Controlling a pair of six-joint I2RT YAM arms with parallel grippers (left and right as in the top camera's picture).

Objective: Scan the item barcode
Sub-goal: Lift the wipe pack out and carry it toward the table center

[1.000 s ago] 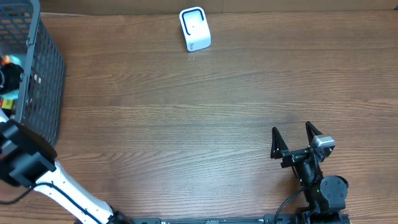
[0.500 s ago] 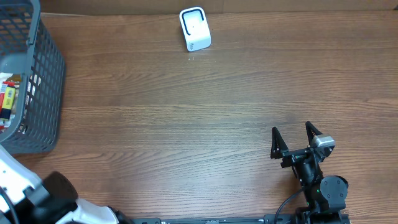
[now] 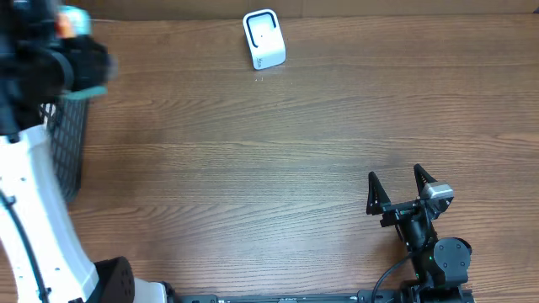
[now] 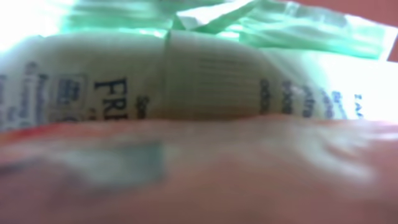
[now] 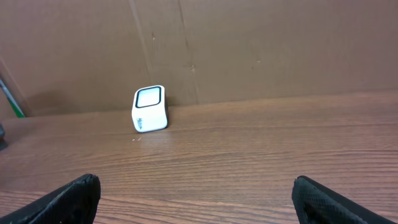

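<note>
Only left wrist view shows packet (image 4: 205, 81) print, blurred close-up.

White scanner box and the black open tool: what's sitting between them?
Nothing. The overhead view shows only bare brown wooden table between the white scanner box and the right tool.

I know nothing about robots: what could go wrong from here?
The left gripper seems to hold a green-and-white printed plastic packet; both look blurred, so it might slip out. The white box-shaped scanner stands far across the brown wooden table, and how the packet is turned is unclear, so scanning could miss.
</note>
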